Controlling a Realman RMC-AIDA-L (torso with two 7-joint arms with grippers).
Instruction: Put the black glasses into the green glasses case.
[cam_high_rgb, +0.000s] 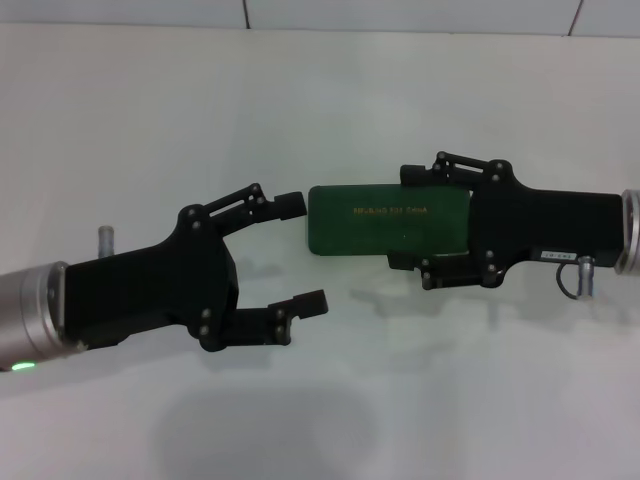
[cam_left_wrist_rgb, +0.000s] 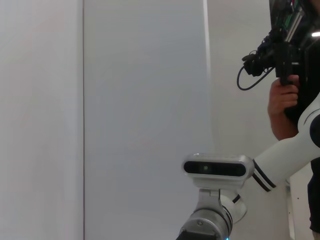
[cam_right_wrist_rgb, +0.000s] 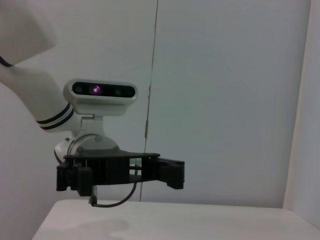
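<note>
Above the white table (cam_high_rgb: 330, 110), the green glasses case (cam_high_rgb: 388, 222) is held in the air, closed with its lid up, a little right of the middle, its long side running left to right. A line of small gold lettering shows on the lid. The black glasses do not show in any view.

The right tool (cam_high_rgb: 406, 217) reaches in from the right and is clamped on the case across its short width: one fingertip presses the far long edge near the case's right half, the other presses the near long edge, and the tool's black body covers the case's right end. The right arm's silver cuff sits at the right edge of the head view.

The left tool (cam_high_rgb: 301, 252) comes in from the near left, its two fingers spread well apart with nothing between them. Its far fingertip lies just beside the left end of the case, perhaps touching it; contact cannot be told. Its near fingertip hangs over bare table, nearer than the case and to its left.

The right wrist view looks across the table at the other arm's tool (cam_right_wrist_rgb: 171, 173), seen side-on before a pale wall, with that arm's camera head (cam_right_wrist_rgb: 100, 92) above it. The left wrist view shows a wall, the right arm's camera head (cam_left_wrist_rgb: 216, 168), and a person's hand (cam_left_wrist_rgb: 282, 100) holding a black device at the upper right.
</note>
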